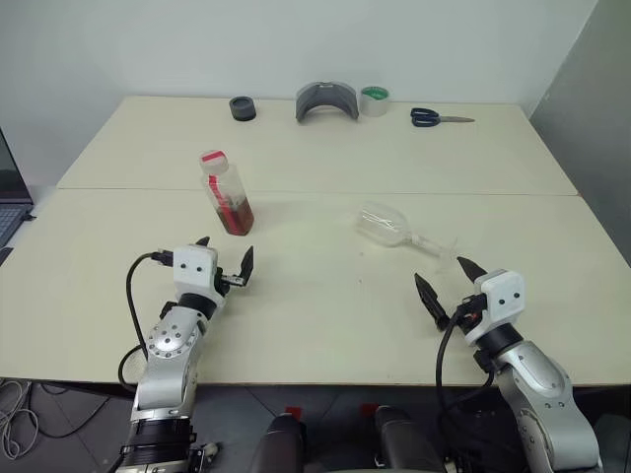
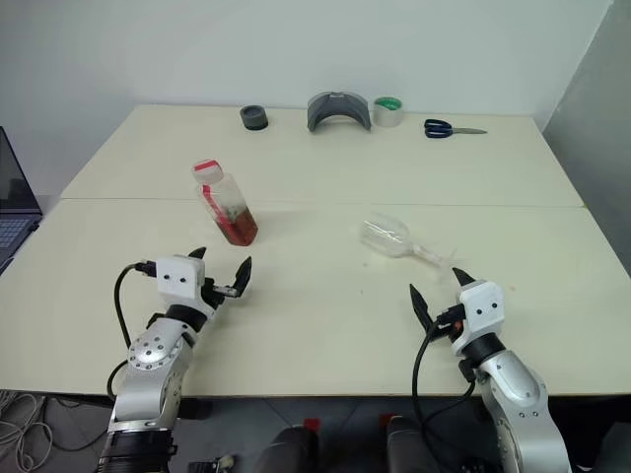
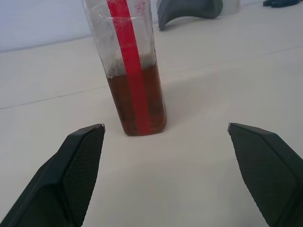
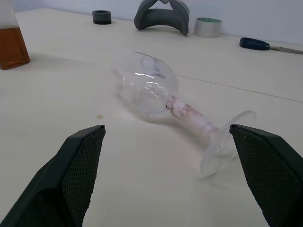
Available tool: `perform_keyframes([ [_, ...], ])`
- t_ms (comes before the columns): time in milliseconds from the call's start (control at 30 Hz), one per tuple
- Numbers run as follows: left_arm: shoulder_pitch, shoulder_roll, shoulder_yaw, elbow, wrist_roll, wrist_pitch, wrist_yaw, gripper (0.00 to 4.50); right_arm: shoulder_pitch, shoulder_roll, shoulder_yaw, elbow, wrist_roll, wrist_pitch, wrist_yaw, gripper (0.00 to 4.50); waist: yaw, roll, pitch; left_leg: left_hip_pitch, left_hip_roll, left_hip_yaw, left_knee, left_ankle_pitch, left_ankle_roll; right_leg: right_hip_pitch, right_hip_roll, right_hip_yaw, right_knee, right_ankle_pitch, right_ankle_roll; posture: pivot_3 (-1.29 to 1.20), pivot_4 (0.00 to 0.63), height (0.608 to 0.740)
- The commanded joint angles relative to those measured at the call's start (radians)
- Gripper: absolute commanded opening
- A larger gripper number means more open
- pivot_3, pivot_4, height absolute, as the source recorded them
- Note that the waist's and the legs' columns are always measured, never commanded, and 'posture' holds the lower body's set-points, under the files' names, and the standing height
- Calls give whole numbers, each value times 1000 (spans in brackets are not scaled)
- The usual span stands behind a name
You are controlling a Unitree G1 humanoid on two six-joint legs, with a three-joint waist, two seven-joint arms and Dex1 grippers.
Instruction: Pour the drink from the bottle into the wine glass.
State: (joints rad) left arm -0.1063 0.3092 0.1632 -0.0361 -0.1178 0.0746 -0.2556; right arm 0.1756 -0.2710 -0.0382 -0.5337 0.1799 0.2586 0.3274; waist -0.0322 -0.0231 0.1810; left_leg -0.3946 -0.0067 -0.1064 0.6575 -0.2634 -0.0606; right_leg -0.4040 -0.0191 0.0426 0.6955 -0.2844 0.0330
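Note:
The bottle [image 1: 227, 193] stands upright on the table, left of centre, capped in red and white, with a red label strip. The reddish-brown drink [image 3: 137, 101] fills its lower part. My left gripper [image 1: 225, 264] hovers open just in front of the bottle, apart from it, its fingers [image 3: 78, 163] spread wide. The wine glass [image 1: 394, 230] lies on its side right of centre, bowl [image 4: 147, 90] away from me and to the left, foot [image 4: 222, 142] toward my right gripper [image 1: 447, 281]. That gripper is open and empty, just short of the foot.
Along the far table edge sit a black tape roll [image 1: 243, 108], a grey curved holder [image 1: 326, 101], a green-and-white tape roll [image 1: 374, 101] and blue scissors [image 1: 434, 118]. A laptop [image 1: 10, 197] pokes in at the left. A seam [image 1: 315, 192] runs across the table.

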Motion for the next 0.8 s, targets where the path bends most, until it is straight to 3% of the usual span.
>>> perform_keyframes([
  [33, -4, 3, 0, -48, -3, -5, -1, 4483, -9, -7, -6, -15, 12, -14, 8, 4500, 0, 0, 0, 0, 0, 0, 0, 0, 0, 0, 0, 0, 0, 0, 0, 0, 150, 740],
  [533, -17, -5, -5, -80, -2, 34, 8, 4483, 0, -12, -10, 3, 9, -46, 25, 4500, 0, 0, 0, 0, 0, 0, 0, 0, 0, 0, 0, 0, 0, 0, 0, 0, 150, 740],
  [800, -21, -2, 10, -98, -18, 68, 2, 4483, -33, -80, -18, -22, 40, -55, 108, 4500, 0, 0, 0, 0, 0, 0, 0, 0, 0, 0, 0, 0, 0, 0, 0, 0, 150, 740],
])
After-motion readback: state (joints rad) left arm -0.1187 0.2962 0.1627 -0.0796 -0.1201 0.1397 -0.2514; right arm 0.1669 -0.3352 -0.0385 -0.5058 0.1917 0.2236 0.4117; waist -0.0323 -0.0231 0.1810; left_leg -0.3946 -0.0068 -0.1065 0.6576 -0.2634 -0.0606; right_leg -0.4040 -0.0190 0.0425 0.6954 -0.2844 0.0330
